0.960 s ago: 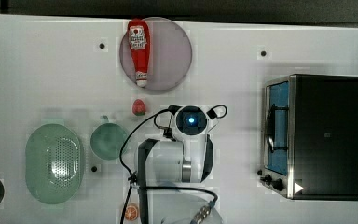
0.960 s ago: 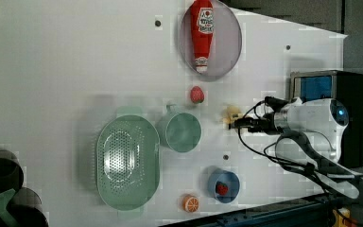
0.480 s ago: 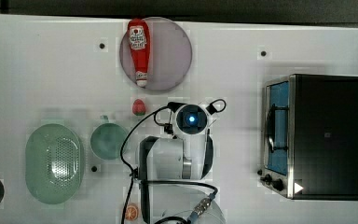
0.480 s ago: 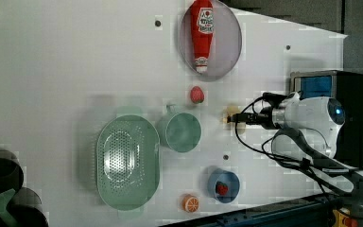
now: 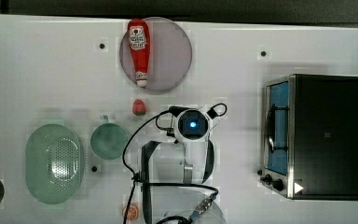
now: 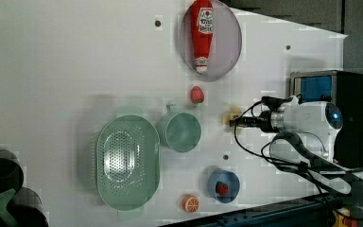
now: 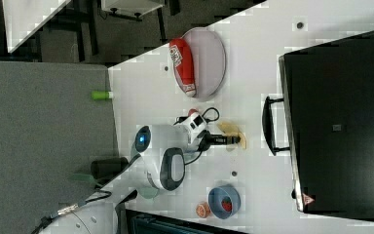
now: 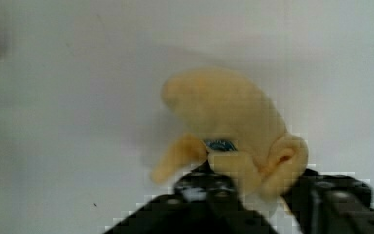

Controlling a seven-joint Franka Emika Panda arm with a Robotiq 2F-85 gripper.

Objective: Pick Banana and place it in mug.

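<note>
White tabletop stretches under everything, and I take the mug (image 6: 179, 132) as my landmark. On the left view's right of the mug, with bare table between them, lies the banana (image 6: 230, 117). My gripper (image 6: 234, 122) is down on it: in the wrist view the two dark fingers (image 8: 202, 183) stand either side of the banana's lower end, close against it, but I cannot tell whether they have gripped it yet. To do this step well, I judge I should let the fingers settle squarely across the fruit before lifting, then rise straight, because the curved toy may slip or twist.
</note>
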